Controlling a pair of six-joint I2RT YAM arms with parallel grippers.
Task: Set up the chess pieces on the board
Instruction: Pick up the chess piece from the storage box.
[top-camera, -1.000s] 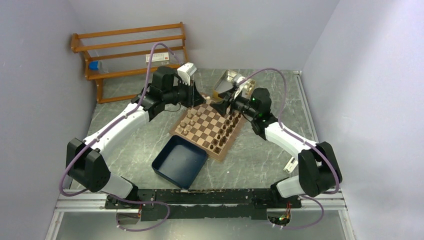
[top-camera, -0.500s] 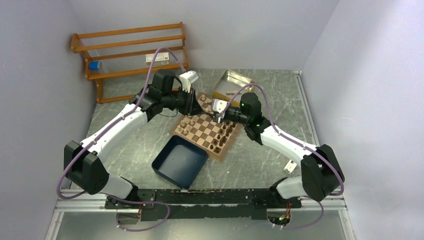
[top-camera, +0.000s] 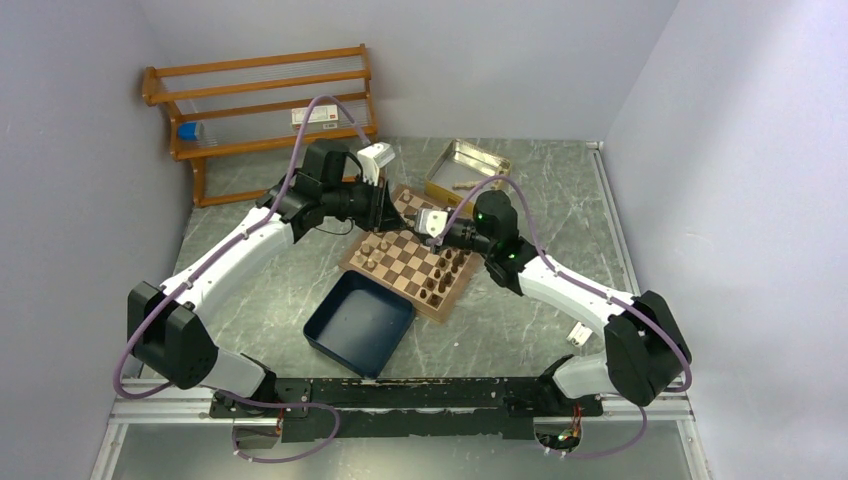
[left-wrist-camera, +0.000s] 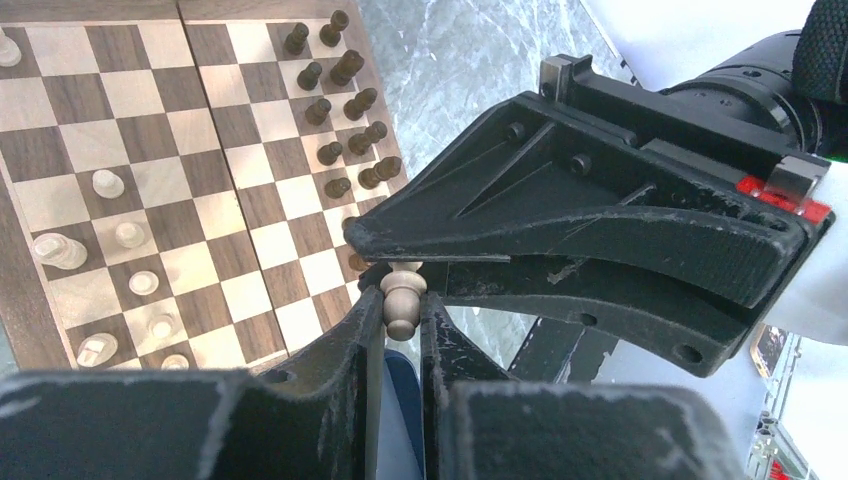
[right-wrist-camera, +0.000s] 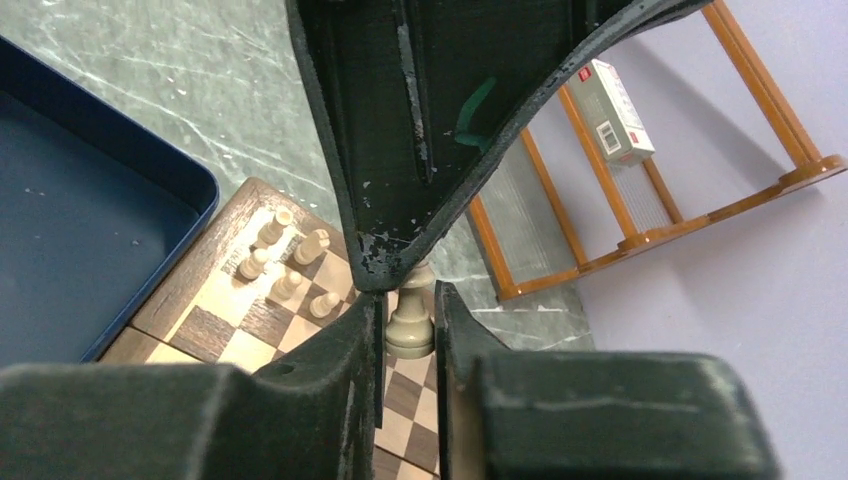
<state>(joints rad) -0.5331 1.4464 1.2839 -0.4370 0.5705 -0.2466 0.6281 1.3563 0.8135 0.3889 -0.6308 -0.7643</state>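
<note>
The board (top-camera: 400, 262) lies mid-table, with dark chess pieces (top-camera: 446, 272) along its right edge and light ones (top-camera: 374, 250) at its left. Above its far corner the two grippers meet tip to tip. My left gripper (left-wrist-camera: 403, 305) is shut on the rounded top of a light tan piece (left-wrist-camera: 403, 296). My right gripper (right-wrist-camera: 410, 310) is shut on the same piece (right-wrist-camera: 410, 320) round its base. The piece hangs in the air over the board (right-wrist-camera: 225, 335). In the left wrist view, dark pieces (left-wrist-camera: 345, 110) and light pieces (left-wrist-camera: 108, 184) stand on the board (left-wrist-camera: 130, 95) below.
A navy blue tray (top-camera: 358, 322) sits against the board's near corner. A shiny metal tin (top-camera: 463, 170) stands beyond the board. A wooden rack (top-camera: 260, 100) leans at the back left wall. A small white object (top-camera: 580, 330) lies by the right arm.
The right arm swung left from near the tin to the left gripper, and its jaws closed round the base of the light piece. The left gripper kept its hold and barely moved.
</note>
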